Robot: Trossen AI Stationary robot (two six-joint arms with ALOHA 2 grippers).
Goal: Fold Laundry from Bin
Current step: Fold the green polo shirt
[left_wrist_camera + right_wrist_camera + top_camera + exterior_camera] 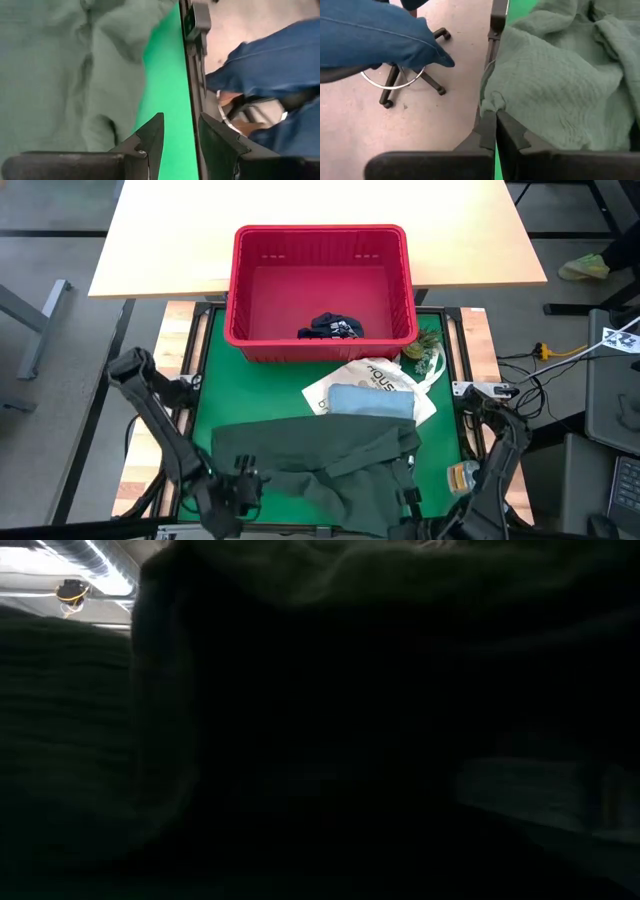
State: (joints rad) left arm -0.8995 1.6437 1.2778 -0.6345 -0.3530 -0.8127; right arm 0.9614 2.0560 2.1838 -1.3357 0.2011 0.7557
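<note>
A dark olive garment (320,465), soft and crinkled, lies spread across the lower middle of the green tabletop (205,390). At its lower left the left end effector (180,137) hangs with fingers apart over bare mat, holding nothing. Above, in the upper centre, the red slotted bin (320,285) holds only navy shorts (332,328). A folded light blue shirt (370,400) rests on a white tote (385,375). Lower right, the right end effector (495,127) is closed at the garment's edge.

Overhead downward; wrists close over shared green garment (320,465).
</note>
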